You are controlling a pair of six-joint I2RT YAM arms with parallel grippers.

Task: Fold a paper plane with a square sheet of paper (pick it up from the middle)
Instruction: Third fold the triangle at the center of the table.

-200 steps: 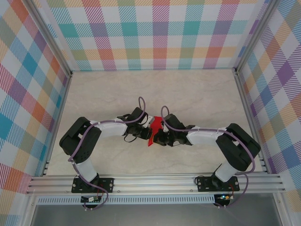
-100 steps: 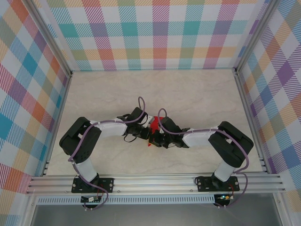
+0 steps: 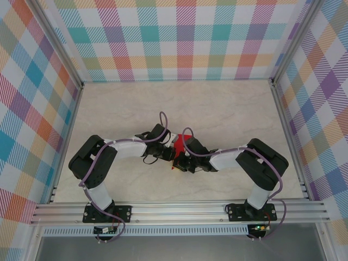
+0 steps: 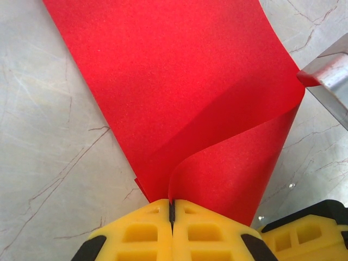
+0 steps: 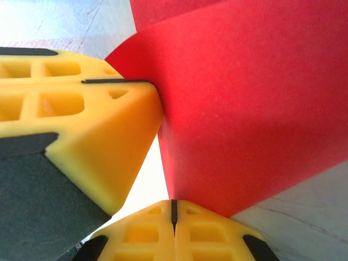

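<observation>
Near the middle of the table [image 3: 228,109], a little toward its near edge, sits the red square sheet of paper [image 3: 178,144]. It is bowed, with one flap arching over in a soft curve. The left pincer [image 4: 172,211], just left of the table's middle, has its yellow jaws pressed fully together on the sheet's edge. The right pincer [image 5: 173,210], just right of the middle, is likewise clamped tight on a neighbouring edge, close beside the left one.

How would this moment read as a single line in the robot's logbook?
phase: mid-fold | left gripper: shut on red paper sheet | right gripper: shut on same sheet | sheet: curled over marble table
</observation>
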